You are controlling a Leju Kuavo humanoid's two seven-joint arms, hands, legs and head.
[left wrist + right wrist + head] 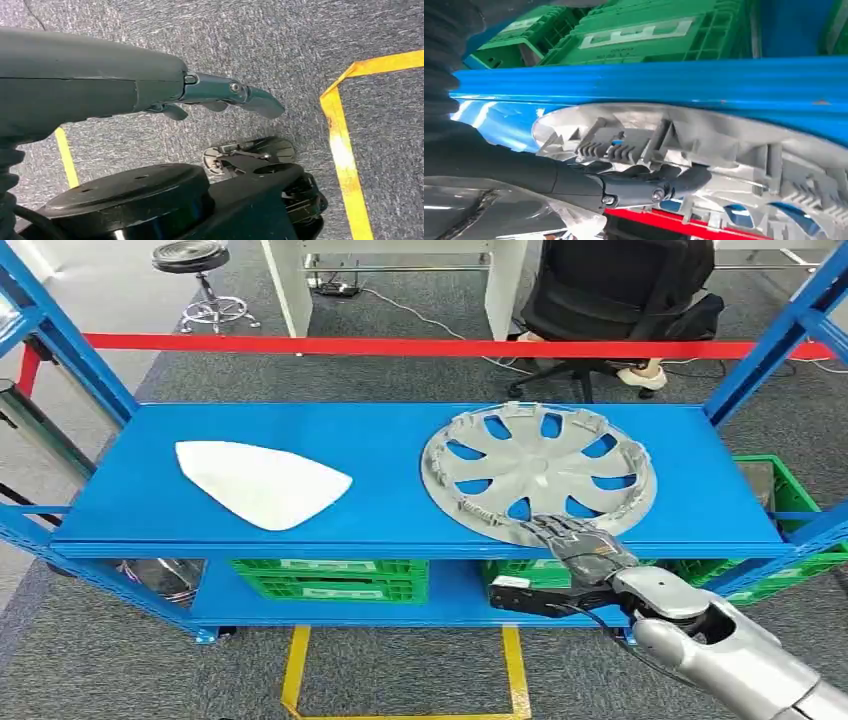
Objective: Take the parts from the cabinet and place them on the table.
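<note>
A grey wheel cover [540,470] lies inner side up on the right of the blue cabinet shelf [390,440], its near rim at the shelf's front edge. My right hand [580,545] reaches up from below and holds its nearly straight fingers over that near rim. In the right wrist view the hand [634,185] presses against the clips of the wheel cover [724,145]. A white curved panel [260,483] rests flat on the shelf's left half. My left hand [220,95] hangs over the grey floor, fingers apart, holding nothing.
Green crates [330,580] fill the lower shelf. Blue uprights frame the cabinet, and a red tape runs behind it. Behind it stand a black office chair [620,290] and a stool [200,270]. Yellow tape [295,670] marks the carpet in front.
</note>
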